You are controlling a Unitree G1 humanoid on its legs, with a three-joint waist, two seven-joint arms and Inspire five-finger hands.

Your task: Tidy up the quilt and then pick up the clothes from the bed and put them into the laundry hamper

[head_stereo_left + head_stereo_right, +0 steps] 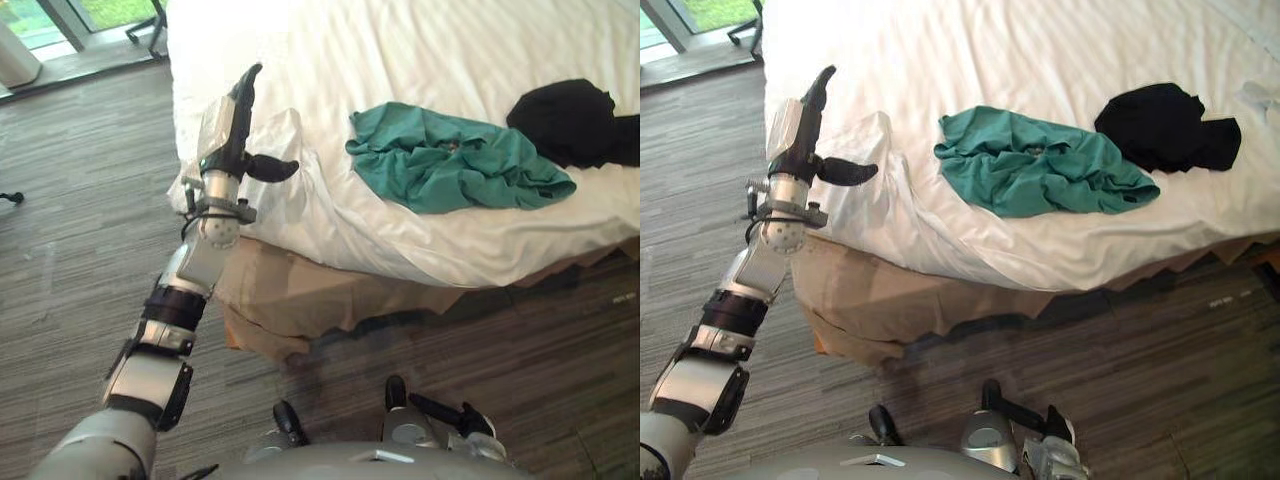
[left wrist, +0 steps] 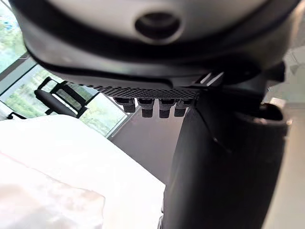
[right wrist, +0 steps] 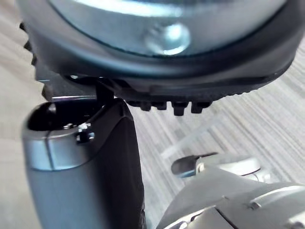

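Note:
A white quilt [image 1: 430,50] covers the bed, with a rumpled fold [image 1: 290,150] at its near left corner. A crumpled green garment [image 1: 450,160] lies on the quilt near the front edge, and a black garment [image 1: 570,120] lies to its right. My left hand [image 1: 232,125] is raised at the bed's corner, open, fingers straight and thumb [image 2: 224,167] spread toward the fold, holding nothing. The quilt [image 2: 57,191] shows past it in the left wrist view. My right hand [image 1: 440,412] hangs low over the floor, fingers relaxed and empty, with its thumb [image 3: 86,167] large in the right wrist view.
A tan bed skirt [image 1: 300,300] hangs below the quilt at the corner. Wood-look floor [image 1: 70,250] lies left of and in front of the bed. A glass door [image 1: 60,20] and a chair base [image 1: 150,30] are at the far left.

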